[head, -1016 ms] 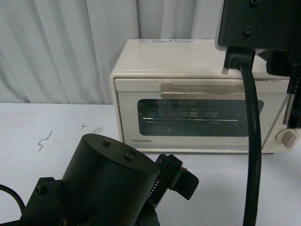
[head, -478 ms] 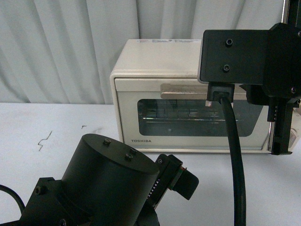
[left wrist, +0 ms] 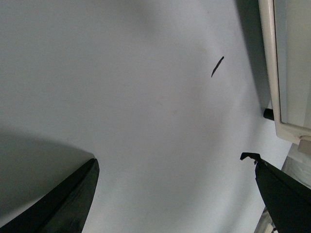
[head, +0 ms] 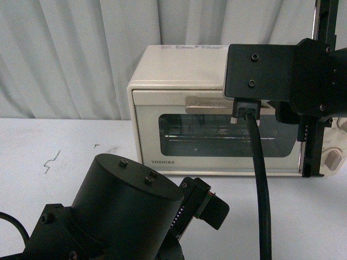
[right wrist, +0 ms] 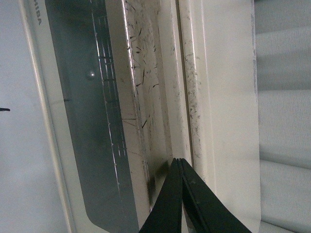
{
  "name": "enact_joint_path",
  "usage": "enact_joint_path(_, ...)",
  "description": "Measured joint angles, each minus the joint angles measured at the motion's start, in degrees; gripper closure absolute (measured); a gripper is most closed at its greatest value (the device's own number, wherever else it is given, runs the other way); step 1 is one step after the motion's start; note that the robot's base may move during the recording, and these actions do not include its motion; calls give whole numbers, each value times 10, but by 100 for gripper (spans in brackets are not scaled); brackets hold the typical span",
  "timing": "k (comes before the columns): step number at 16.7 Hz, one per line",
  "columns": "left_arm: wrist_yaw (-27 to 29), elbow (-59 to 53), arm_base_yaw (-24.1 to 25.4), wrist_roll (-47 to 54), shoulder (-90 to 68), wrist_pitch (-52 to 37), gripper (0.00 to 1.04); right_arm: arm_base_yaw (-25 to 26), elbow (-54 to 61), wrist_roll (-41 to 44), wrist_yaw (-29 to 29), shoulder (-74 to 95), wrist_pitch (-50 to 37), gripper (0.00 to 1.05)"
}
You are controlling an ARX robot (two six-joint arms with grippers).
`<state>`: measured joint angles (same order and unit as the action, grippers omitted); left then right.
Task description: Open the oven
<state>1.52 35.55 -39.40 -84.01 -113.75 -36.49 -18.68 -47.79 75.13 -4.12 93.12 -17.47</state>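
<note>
1. Starting nearest you, the left gripper [left wrist: 175, 194] hangs over bare table [left wrist: 121, 97], its jaws wide apart and holding nothing; leave it parked
2. Your right gripper [right wrist: 178, 165] has its fingers pressed together, nothing between them, tips at the bar handle [right wrist: 146, 97] by the top edge of the door [right wrist: 82, 121]
3. The oven [head: 179, 70] sits at the table's back against the curtain [head: 65, 54], door closed
4. Hook the closed tips behind the bar, I'd judge, then pull outward and down along the hinge arc
</note>
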Motion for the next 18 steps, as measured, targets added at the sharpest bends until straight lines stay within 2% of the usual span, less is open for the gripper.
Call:
enact_joint_path(8, 0, 0, 0, 0, 0, 0, 7, 0, 20, -47, -7, -7, 8, 103)
enact_joint_path(10, 0, 0, 0, 0, 0, 0, 7, 3, 30, -97, -24, -20, 28, 103)
enact_joint_path(18, 0, 0, 0, 0, 0, 0, 7, -2, 37, -148, -46, -42, 83, 103)
